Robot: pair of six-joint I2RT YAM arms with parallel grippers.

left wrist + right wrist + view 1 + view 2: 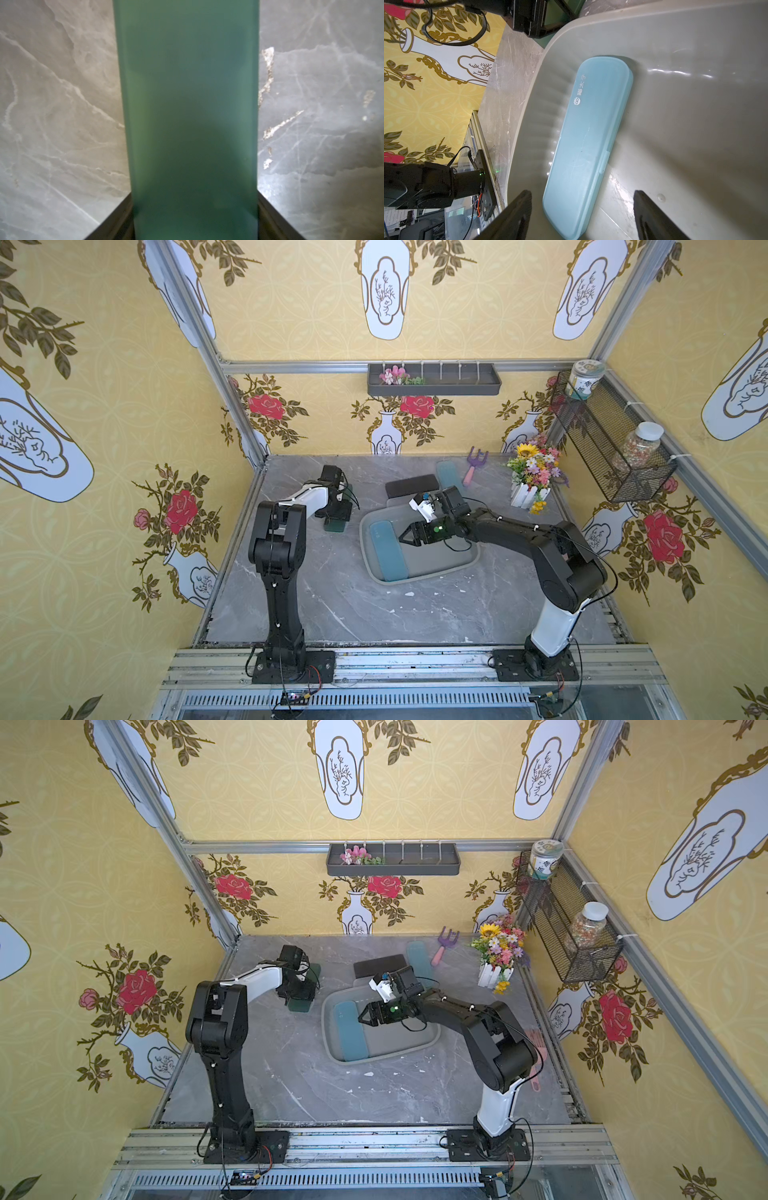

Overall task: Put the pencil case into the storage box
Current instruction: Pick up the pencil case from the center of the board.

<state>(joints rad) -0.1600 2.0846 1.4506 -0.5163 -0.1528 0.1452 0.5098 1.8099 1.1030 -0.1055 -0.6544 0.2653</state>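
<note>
**Grey-green storage box (440,559) holds one case; left gripper (337,517) clamped on another**

1. Grey marble tabletop (332,605): I see the work surface in both top views, with both arms reaching in from the near rail.

2. Storage box: it sits on the tabletop right of centre, angled to the table edges. In the right wrist view its floor (695,104) is bare apart from one case.

3. Right gripper (402,538): it hovers above the box interior, just beside the case lying there. Its jaws stand wide apart with nothing gripped.

4. Left gripper: it points down at the tabletop to the left of the box. In the left wrist view the two dark fingers (116,220) press against both long sides of the green pencil case (187,104), so I record a closed grip on it. I cannot tell whether this case is lifted or resting on the marble.

5. Blue pencil case (589,145): it lies flat inside the box along the left wall, lid up, with white print showing.

6. Black case (411,486): on the tabletop just behind the box, outside it.

7. Pale teal case (449,477): on the tabletop further back, beside a purple toy rake (473,466).
</note>
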